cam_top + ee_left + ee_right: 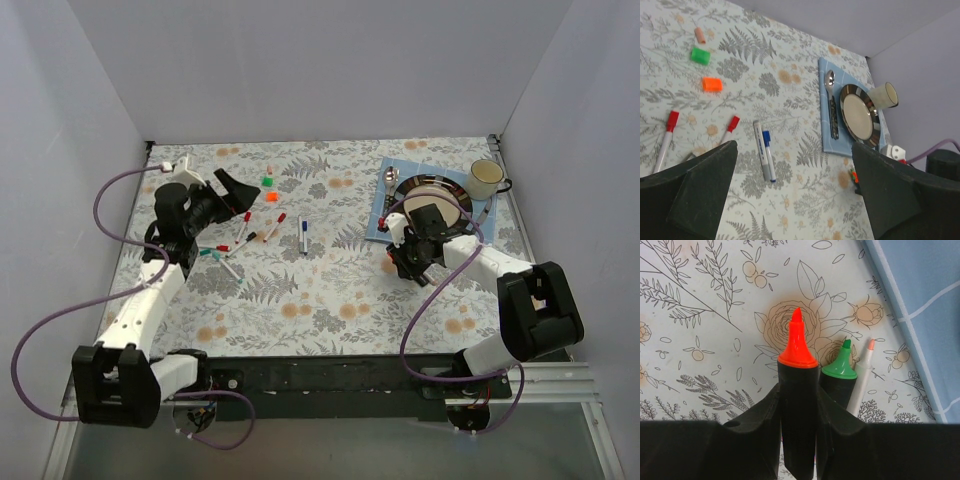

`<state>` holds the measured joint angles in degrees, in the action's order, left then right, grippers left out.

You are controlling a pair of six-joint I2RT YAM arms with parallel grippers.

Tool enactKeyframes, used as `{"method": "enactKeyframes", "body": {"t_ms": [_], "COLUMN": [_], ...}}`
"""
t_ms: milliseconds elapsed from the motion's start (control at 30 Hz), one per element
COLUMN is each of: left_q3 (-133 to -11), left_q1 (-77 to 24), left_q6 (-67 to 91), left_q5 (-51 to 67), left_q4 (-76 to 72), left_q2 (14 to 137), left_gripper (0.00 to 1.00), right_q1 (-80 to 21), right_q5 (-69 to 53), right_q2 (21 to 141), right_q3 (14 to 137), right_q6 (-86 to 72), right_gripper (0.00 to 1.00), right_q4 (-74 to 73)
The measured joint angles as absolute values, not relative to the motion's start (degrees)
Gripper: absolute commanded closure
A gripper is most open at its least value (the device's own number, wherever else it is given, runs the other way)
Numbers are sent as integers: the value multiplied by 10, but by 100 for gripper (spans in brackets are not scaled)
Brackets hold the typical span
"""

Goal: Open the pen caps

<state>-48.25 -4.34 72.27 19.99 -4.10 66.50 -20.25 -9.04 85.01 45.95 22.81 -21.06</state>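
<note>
Left fingers: our left gripper (792, 150) is spread wide, holding nothing, above the pens.
Right fingers: our right gripper (797, 395) pinches the orange marker (797, 370), its tip bare.
Why: we judge one hand steadies the barrel while the other pulls.
Caps: green cap (700, 55) and orange cap (712, 84) lie loose; the red-capped pen (672, 120) waits.

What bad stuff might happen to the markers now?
1. The right end effector holds the orange marker with its tip bare; it might smear the tablecloth.
2. The green marker beside it may be only wedged and might drop.
3. The open left end effector, if it goes down for a red-capped pen, might knock the loose orange cap away.
</note>
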Motion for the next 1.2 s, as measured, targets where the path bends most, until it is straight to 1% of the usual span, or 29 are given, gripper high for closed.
{"method": "enactKeyframes", "body": {"t_ms": [100, 167, 233, 267, 333, 367, 433, 467, 600, 767, 867, 900, 933, 967, 1033, 1133, 1200], "left_q3": [-437, -411, -393, -384, -366, -358, -344, -340, -339, -339, -352, -360, -371, -384, -411, -473, -514], "left_q1": [-43, -43, -43, -43, -43, -43, -43, -43, -55, -105, -140, -151, -161, -168, -175, -176, -176], "left_q6": [731, 748, 763, 769, 779, 782, 788, 791, 799, 799, 792, 787, 778, 768, 743, 689, 649], "left_q5": [213, 219, 231, 237, 251, 256, 265, 268, 268, 234, 197, 183, 171, 159, 142, 124, 115], "left_q4": [-30, -23, -17, -17, -17, -16, -10, -4, 10, 33, 48, 54, 61, 69, 81, 104, 117], "left_q2": [618, 589, 569, 564, 558, 557, 556, 557, 565, 584, 605, 618, 632, 649, 684, 750, 791], "left_gripper": [2, 2, 2, 2, 2, 2, 2, 2, 2, 2, 2, 3, 8, 10, 14, 15, 19], "right_q1": [-203, -203, -203, -203, -203, -203, -203, -203, -203, -203, -203, -203, -203, -203, -203, -203, -203], "right_q5": [-84, -80, -77, -76, -76, -75, -74, -74, -73, -72, -74, -76, -78, -81, -88, -107, -124], "right_q2": [850, 850, 851, 853, 855, 855, 856, 856, 856, 856, 854, 852, 848, 842, 828, 802, 783], "right_q3": [460, 460, 460, 460, 460, 460, 460, 460, 460, 460, 460, 460, 460, 460, 460, 460, 460], "right_q6": [229, 229, 229, 230, 230, 229, 230, 230, 232, 232, 233, 234, 237, 241, 246, 256, 263], "right_gripper": [71, 67, 66, 63, 62, 58, 57, 55, 55, 56, 56, 55, 55, 55, 55, 55, 55], "right_q4": [-211, -211, -211, -211, -211, -211, -211, -211, -212, -213, -214, -215, -218, -220, -225, -227, -229]}}
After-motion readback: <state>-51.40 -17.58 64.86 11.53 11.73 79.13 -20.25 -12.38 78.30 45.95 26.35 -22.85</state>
